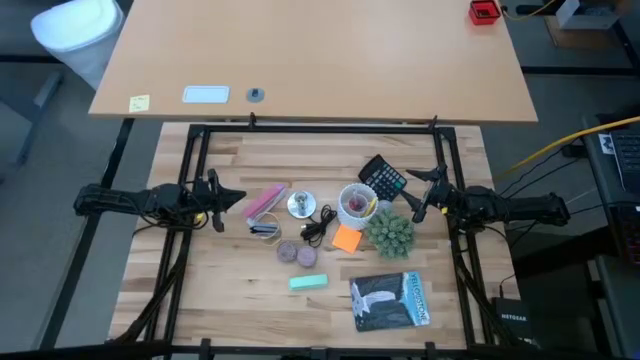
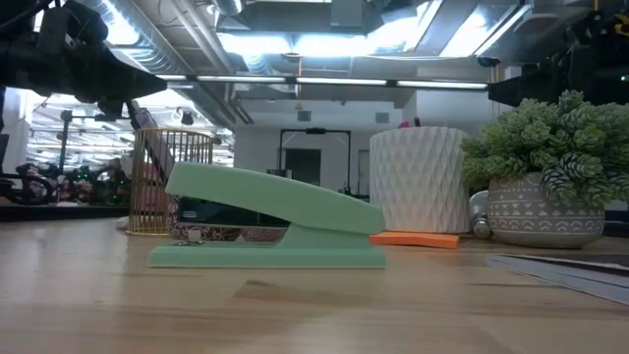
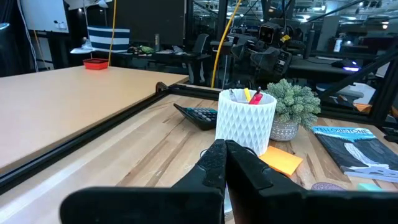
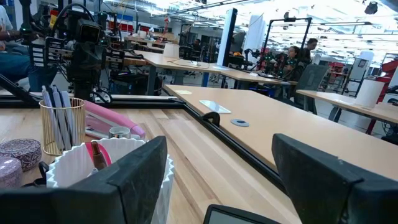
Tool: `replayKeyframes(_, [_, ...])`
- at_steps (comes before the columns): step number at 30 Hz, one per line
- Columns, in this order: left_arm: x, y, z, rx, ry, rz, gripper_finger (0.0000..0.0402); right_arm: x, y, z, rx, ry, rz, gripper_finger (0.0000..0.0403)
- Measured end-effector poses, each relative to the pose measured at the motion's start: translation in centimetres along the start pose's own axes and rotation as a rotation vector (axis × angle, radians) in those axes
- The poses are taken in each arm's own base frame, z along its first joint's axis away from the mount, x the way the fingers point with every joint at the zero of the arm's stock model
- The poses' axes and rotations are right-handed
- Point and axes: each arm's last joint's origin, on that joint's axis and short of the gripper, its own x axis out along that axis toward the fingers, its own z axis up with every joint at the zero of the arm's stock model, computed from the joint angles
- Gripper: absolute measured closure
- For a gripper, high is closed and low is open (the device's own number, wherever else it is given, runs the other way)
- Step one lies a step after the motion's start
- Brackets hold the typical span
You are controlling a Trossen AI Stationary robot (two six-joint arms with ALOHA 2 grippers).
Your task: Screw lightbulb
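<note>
The round silvery socket disc with its black cord lies mid-table, left of the white cup of pens. The lightbulb lies between the white cup and the plant. My left gripper hovers left of the disc; its fingers are shut and empty in the left wrist view. My right gripper hovers right of the cup, between the calculator and the plant. It is open and empty in the right wrist view.
A pink case, a gold wire pen holder, two round tins, orange sticky notes, a green stapler and a book crowd the table's middle. A black frame borders the table.
</note>
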Motion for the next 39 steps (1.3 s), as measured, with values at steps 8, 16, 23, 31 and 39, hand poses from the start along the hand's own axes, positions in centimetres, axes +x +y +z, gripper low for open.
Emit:
replayKeyframes(8, [0.0, 0.0, 0.0, 0.000, 0.000, 0.000, 0.0402, 0.0, 0.0, 0.0, -0.014, 0.000, 0.000, 0.0107])
replayKeyframes(16, [0.0, 0.0, 0.0, 0.112, -0.004, 0.001, 0.0402, 0.0, 0.0, 0.0, -0.053, -0.001, -0.005, 0.0107])
replayKeyframes(23, [0.0, 0.0, 0.5, 0.156, -0.058, 0.003, 0.0402, 0.0, 0.0, 0.0, -0.052, 0.000, -0.008, 0.0107])
replayKeyframes(31, [0.0, 0.0, 0.5, 0.034, -0.057, -0.001, 0.0402, 0.0, 0.0, 0.0, -0.052, 0.000, -0.008, 0.0107])
replayKeyframes(39, [0.0, 0.2, 1.1, -0.112, -0.112, 0.021, 0.0402, 0.0, 0.0, 0.1, -0.048, -0.006, -0.010, 0.0107])
